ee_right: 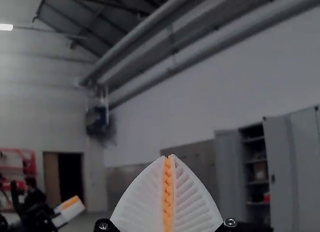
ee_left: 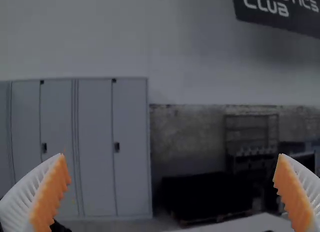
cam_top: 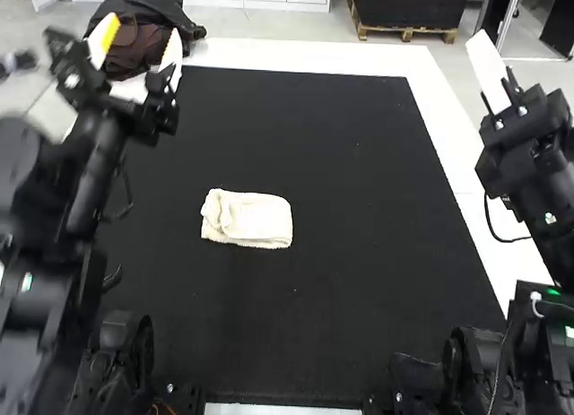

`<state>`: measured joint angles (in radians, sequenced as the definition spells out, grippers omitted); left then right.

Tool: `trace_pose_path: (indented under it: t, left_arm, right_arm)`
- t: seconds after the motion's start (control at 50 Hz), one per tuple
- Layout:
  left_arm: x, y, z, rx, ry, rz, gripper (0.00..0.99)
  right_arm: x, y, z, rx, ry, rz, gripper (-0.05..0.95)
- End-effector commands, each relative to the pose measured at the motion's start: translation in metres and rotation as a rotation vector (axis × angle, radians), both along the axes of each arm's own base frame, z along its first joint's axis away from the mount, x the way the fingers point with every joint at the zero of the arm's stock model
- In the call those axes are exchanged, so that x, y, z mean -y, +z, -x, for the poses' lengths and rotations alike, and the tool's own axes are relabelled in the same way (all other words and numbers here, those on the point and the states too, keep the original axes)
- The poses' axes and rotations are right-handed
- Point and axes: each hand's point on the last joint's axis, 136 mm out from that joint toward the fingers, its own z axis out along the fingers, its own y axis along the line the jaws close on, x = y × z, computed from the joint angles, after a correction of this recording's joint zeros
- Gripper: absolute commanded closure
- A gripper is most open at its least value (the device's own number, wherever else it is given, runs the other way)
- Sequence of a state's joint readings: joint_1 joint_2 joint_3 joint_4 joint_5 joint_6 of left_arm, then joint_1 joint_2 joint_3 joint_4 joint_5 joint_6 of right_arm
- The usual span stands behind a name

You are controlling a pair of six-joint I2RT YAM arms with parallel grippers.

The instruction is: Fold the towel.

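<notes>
In the high view my left gripper (cam_top: 142,40) is raised at the upper left, its two fingers spread, well above the table. The left wrist view has the same gripper (ee_left: 171,164) open, with nothing between its pads. My right gripper (cam_top: 489,70) is held up at the right side in the high view; in the right wrist view the gripper (ee_right: 169,158) is shut, pads pressed together on nothing. The cream towel (cam_top: 260,220) lies left of centre on the black mat, folded into a small rectangle, its left end somewhat rumpled. Neither gripper touches it.
A black mat (cam_top: 359,191) covers the middle of the white table (cam_top: 439,101). Dark bags (cam_top: 143,38) are at the upper left, behind the left gripper. Cables hang beside both arms.
</notes>
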<state>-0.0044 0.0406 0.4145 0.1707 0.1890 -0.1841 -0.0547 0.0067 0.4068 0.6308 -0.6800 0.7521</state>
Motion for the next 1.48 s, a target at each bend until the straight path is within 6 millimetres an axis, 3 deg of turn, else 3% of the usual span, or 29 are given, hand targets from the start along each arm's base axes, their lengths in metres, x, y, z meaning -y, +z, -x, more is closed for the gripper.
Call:
trace_pose_path:
  t: [0.0,0.06,0.12,0.22,0.36,0.42,0.54,0.64,0.74,0.8,0.98,1.08,1.26,1.46]
  left_arm:
    - [-0.007,-0.001,0.006,0.003,0.018,0.051,0.046]
    - [-0.010,0.003,0.009,0.018,0.033,0.057,0.046]
    - [-0.016,0.014,0.015,0.084,0.104,0.007,0.044]
    - [-0.015,0.020,0.020,0.177,0.196,-0.127,0.038]
    - [-0.014,0.008,0.019,0.317,0.311,-0.264,0.056]
    - [-0.015,-0.012,0.014,0.346,0.325,-0.266,0.141]
    - [-0.024,-0.065,-0.019,0.206,0.342,-0.252,0.144]
    - [-0.037,-0.089,-0.038,0.057,0.384,-0.223,0.144]
    - [-0.040,-0.117,-0.053,-0.075,0.365,-0.207,0.116]
    - [-0.040,-0.134,-0.061,-0.154,0.348,-0.201,0.028]
    - [-0.036,-0.202,-0.076,-0.436,0.274,-0.184,0.026]
    - [-0.038,-0.214,-0.076,-0.488,0.286,-0.198,0.028]
    - [-0.039,-0.217,-0.076,-0.498,0.293,-0.224,0.028]
    - [-0.039,-0.218,-0.076,-0.499,0.293,-0.224,0.028]
  right_arm:
    - [0.010,0.012,0.002,0.032,-0.055,-0.053,0.89]
    - [0.019,0.018,0.001,0.065,-0.124,-0.071,0.55]
    - [0.030,0.021,-0.005,0.091,-0.228,-0.085,-0.02]
    - [0.075,0.023,-0.022,0.162,-0.573,-0.156,-0.02]
    - [0.080,-0.017,-0.058,0.098,-0.686,-0.052,-0.02]
    - [0.068,-0.043,-0.073,0.064,-0.641,0.030,-0.02]
    - [0.073,-0.087,-0.102,-0.033,-0.672,0.072,-0.02]
    - [0.094,-0.118,-0.121,-0.133,-0.790,0.065,-0.02]
    - [0.131,-0.153,-0.134,-0.241,-0.989,0.023,-0.02]
    - [0.137,-0.181,-0.145,-0.365,-1.025,0.080,-0.02]
    - [0.137,-0.265,-0.159,-0.657,-1.032,0.329,-0.02]
    - [0.137,-0.273,-0.158,-0.678,-1.035,0.373,-0.02]
    - [0.135,-0.274,-0.159,-0.679,-1.028,0.380,-0.02]
    - [0.116,-0.283,-0.160,-0.688,-0.913,0.424,-0.02]
